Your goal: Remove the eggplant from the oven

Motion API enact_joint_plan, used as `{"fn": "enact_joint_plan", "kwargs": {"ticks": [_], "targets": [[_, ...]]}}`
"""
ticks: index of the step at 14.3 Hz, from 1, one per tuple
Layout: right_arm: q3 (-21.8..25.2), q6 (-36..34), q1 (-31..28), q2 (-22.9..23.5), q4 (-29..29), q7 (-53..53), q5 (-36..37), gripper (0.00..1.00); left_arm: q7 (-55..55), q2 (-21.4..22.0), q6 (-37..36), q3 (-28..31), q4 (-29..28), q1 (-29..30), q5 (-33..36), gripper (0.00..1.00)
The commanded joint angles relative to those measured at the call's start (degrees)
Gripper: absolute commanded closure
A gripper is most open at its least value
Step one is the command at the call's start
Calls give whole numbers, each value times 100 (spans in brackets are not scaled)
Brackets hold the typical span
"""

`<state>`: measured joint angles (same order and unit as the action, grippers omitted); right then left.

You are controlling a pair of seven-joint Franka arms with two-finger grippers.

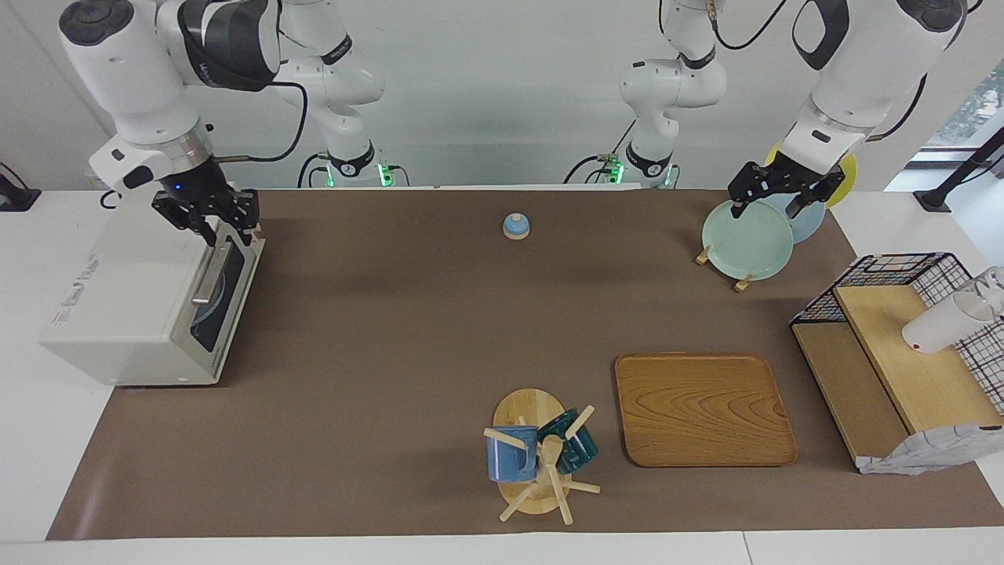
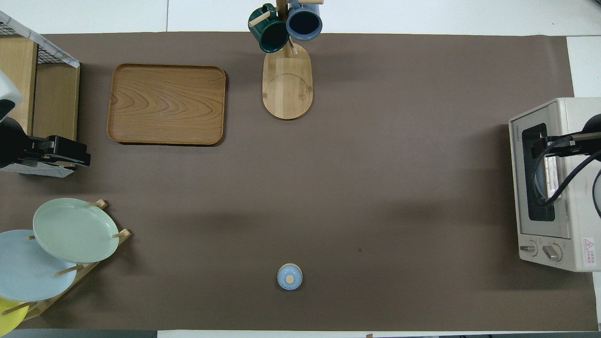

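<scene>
Fingers [image 1: 210,229] of right arm seemingly spread at oven [image 1: 133,314] handle [image 1: 210,275], door shut

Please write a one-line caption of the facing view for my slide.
Right tool at the closed oven's door handle; left tool waits near the plate rack.

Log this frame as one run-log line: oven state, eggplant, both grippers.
stage: reach for door | oven: door shut | eggplant: not visible | right gripper: closing, at oven handle | left gripper: open, waiting near plate rack
</scene>
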<state>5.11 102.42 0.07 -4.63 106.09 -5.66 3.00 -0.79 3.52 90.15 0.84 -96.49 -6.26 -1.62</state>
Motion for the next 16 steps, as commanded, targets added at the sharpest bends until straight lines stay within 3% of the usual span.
{"fn": "enact_joint_plan", "kwargs": {"ticks": [1, 12, 16], "targets": [[-19, 348, -392, -179, 535, -155, -10, 100, 26, 26, -50, -5, 34, 19, 109, 0], [-19, 884, -543, 182, 1001, -146, 745, 100, 26, 26, -50, -5, 34, 11, 109, 0], [-28, 1042, -534, 191, 1141, -146, 720, 100, 26, 26, -50, -5, 34, 11, 109, 0]]}}
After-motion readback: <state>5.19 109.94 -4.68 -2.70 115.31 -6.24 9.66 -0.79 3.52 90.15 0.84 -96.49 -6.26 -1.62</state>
